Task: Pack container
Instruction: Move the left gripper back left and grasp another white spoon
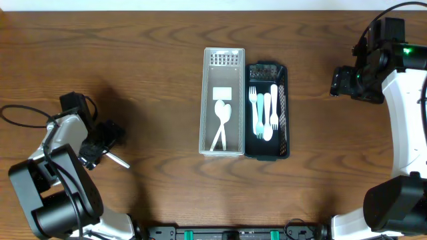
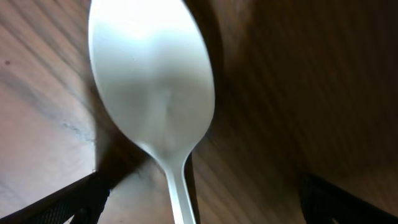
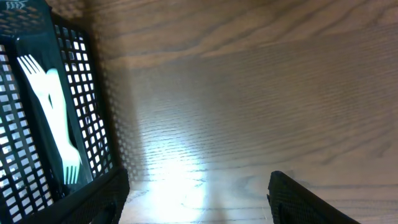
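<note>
White plastic spoon (image 2: 152, 87) is lying on the counter (image 1: 153, 67) at near left, lengthwise inside the wide-spread left pincer (image 1: 103, 141), ungripped; that arm is sitting nearer. The right pincer (image 1: 339, 83), spread and empty, is hovering right of the black basket (image 1: 285, 133). Overhead is showing only a sliver of the spoon; the left wrist view, its bowl.

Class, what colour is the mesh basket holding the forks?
Black; the basket shows best in the overhead view.
</note>
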